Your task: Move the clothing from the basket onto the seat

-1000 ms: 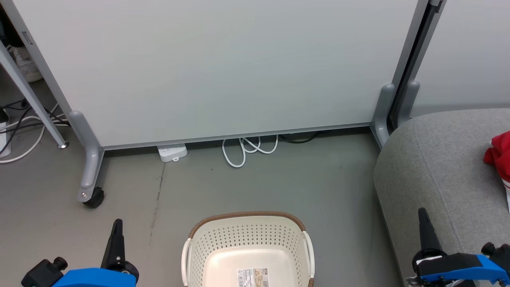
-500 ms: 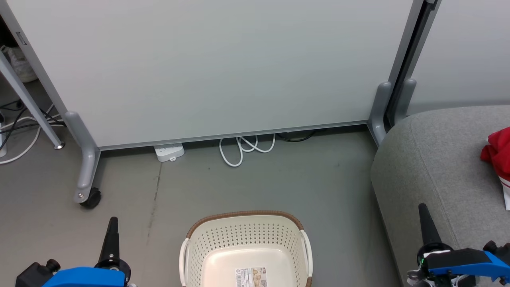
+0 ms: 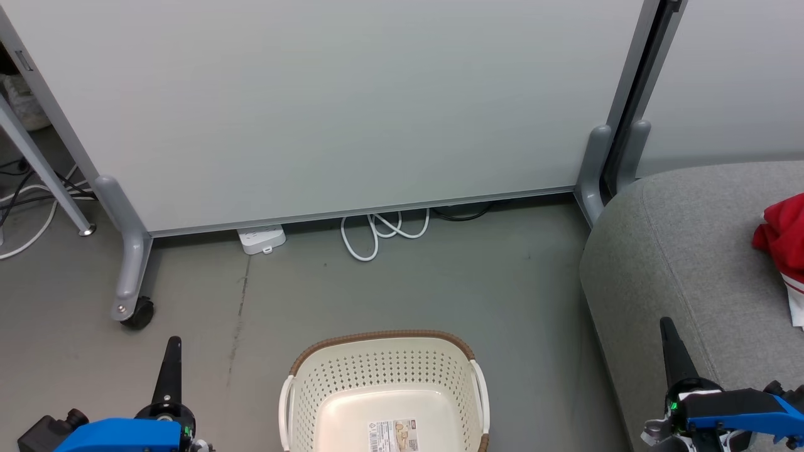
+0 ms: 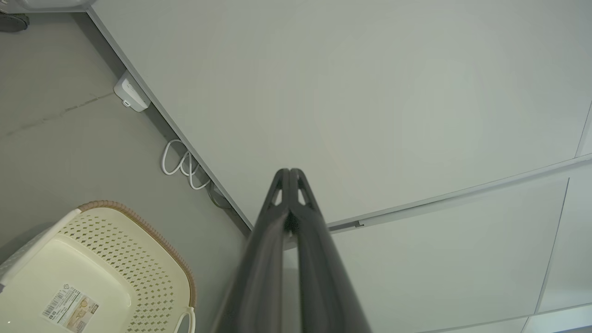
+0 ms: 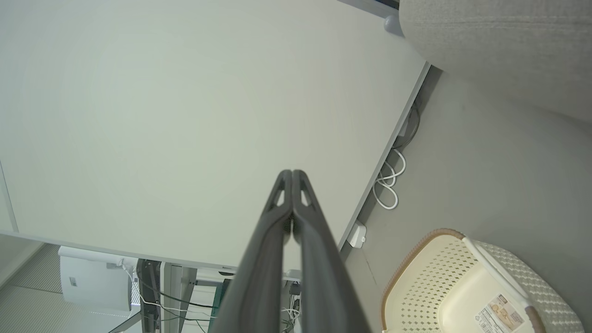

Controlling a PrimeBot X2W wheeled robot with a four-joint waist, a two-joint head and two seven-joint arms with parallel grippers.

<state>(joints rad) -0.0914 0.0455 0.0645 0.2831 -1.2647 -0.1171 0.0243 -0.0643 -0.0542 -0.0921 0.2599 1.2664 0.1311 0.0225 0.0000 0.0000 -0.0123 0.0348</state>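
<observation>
Far left of the basket (image 3: 383, 367), a slanting grey table leg (image 3: 39, 164) comes down to the floor (image 3: 521, 295). Nearer, still left of the basket and farther back, stands the caster (image 3: 137, 312) of a wide pale partition panel (image 3: 326, 107), which runs across behind the basket. Just left of the basket, at the lower edge of the head view, the left gripper (image 3: 172, 345) points up the view with its two dark fingers pressed together, holding nothing. In the left wrist view the tips meet with no gap, in front of the panel, and the basket lies low to their left. Behind the basket and a little left, a white power strip (image 3: 261, 238) lies at the panel's foot. Straight behind the basket a white cable (image 3: 380, 232) lies looped on the floor. The basket itself sits upright on the floor, brown rim up, its pale bottom and the label (image 3: 392, 434) on it in plain sight. Right of the basket, across a strip of floor, rises the grey seat (image 3: 684, 251). The right gripper (image 3: 667, 328) hangs over the seat's near edge, right of the basket, its fingers closed on each other and gripping nothing. The clothing (image 3: 782, 235), a red bundle with white trim, lies on the seat, far right of the basket and cut off by the view's edge.
</observation>
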